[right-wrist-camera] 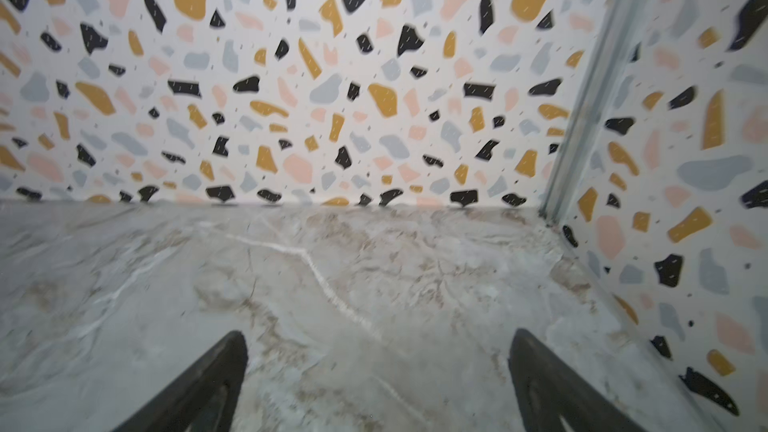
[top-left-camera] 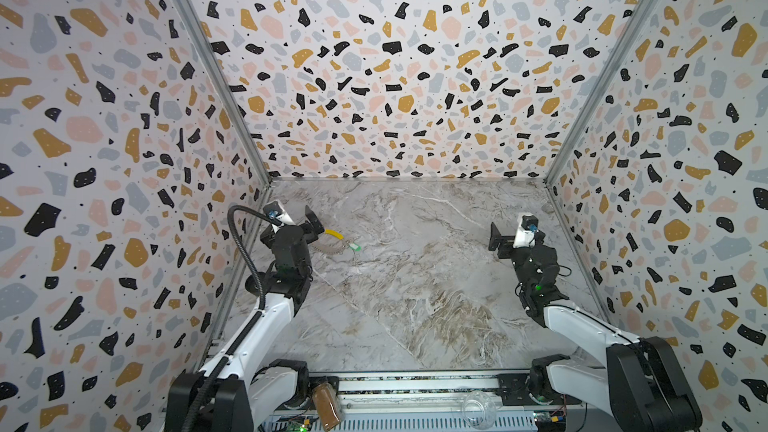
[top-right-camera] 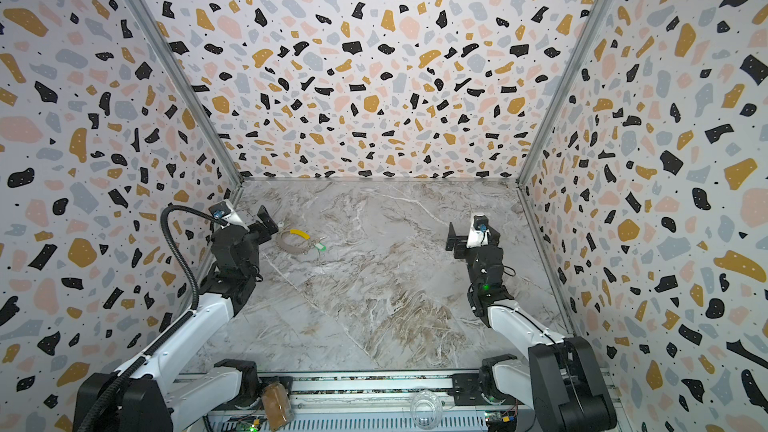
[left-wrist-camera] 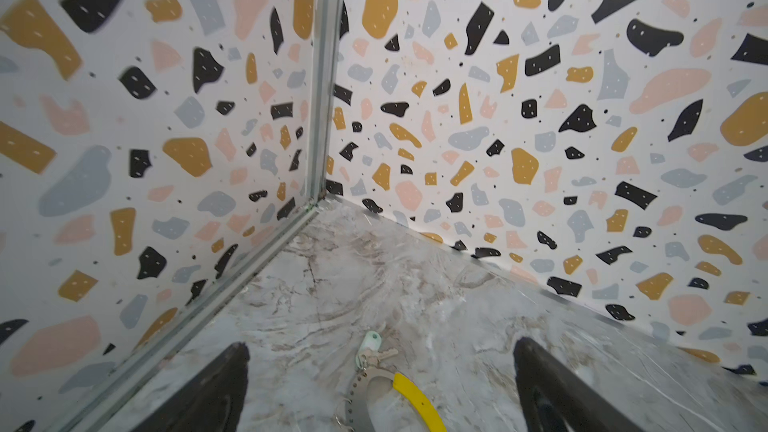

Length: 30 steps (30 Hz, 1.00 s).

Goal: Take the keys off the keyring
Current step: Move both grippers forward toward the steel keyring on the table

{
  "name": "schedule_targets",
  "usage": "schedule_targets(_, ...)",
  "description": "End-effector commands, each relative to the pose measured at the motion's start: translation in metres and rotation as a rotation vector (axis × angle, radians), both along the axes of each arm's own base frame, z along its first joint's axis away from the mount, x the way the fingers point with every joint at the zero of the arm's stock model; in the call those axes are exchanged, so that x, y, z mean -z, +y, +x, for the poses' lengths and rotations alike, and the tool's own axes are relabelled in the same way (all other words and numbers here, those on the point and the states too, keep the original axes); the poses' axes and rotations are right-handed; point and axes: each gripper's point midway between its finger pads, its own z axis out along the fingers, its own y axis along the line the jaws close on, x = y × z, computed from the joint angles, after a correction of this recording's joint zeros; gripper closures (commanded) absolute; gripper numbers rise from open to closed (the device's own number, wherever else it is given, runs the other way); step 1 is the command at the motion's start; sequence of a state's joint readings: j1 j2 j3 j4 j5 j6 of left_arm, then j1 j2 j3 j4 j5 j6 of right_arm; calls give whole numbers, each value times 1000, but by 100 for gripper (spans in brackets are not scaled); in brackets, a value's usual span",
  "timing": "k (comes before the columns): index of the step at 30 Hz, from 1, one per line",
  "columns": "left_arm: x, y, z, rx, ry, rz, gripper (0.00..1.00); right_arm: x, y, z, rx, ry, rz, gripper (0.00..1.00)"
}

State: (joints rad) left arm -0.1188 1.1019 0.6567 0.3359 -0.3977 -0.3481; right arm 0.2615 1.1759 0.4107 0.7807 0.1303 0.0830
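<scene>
The keyring [top-left-camera: 328, 248] [top-right-camera: 289, 246], a thin grey hoop with a yellow sleeve [top-right-camera: 300, 234], lies flat on the marble table at the back left. A key with a bright green tag [top-left-camera: 354, 246] [top-right-camera: 319, 246] hangs at its right side. In the left wrist view the hoop's dotted rim [left-wrist-camera: 357, 392] shows, with a small silvery key on a pale mint tag [left-wrist-camera: 370, 344] at its far end. My left gripper [top-left-camera: 314, 221] [left-wrist-camera: 381, 347] hovers open just left of and above the ring, touching nothing. My right gripper [top-left-camera: 496, 238] [right-wrist-camera: 378, 337] stands open over bare marble at the right, far from the ring.
Patterned walls close the table [top-left-camera: 415, 284] on the left, back and right; the ring lies near the left wall and back corner. A brown jar [top-left-camera: 325, 405] and a clear glass jar [top-left-camera: 480, 409] lie on the front rail between the arm bases.
</scene>
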Motion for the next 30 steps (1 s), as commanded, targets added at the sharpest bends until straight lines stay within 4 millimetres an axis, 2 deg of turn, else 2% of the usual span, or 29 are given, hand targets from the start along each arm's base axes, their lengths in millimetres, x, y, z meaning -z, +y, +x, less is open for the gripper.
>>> schedule_targets(1, 48, -24, 7, 97, 232, -142, 1, 28, 49, -3, -144, 164, -10, 0)
schedule_targets(4, 58, -45, 22, 166, 280, -226, 6, 35, 96, -6, -265, 206, -61, 0)
schedule_targets(7, 69, -65, 35, 188, 305, -252, 7, 47, 131, -8, -348, 250, -110, 0)
schedule_targets(12, 94, -89, 61, 212, 383, -221, 7, 63, 166, -8, -437, 310, -128, 0)
schedule_targets(15, 115, -102, 74, 248, 446, -180, 7, 68, 172, -7, -452, 326, -130, 0)
schedule_targets(20, 150, -107, 85, 262, 537, -138, 5, 77, 177, -4, -466, 362, -145, 0)
schedule_targets(25, 168, -120, 95, 328, 571, -127, 4, 83, 181, -2, -480, 385, -154, 0)
schedule_targets(30, 184, -118, 97, 328, 632, -90, 3, 89, 186, 2, -495, 419, -179, 0)
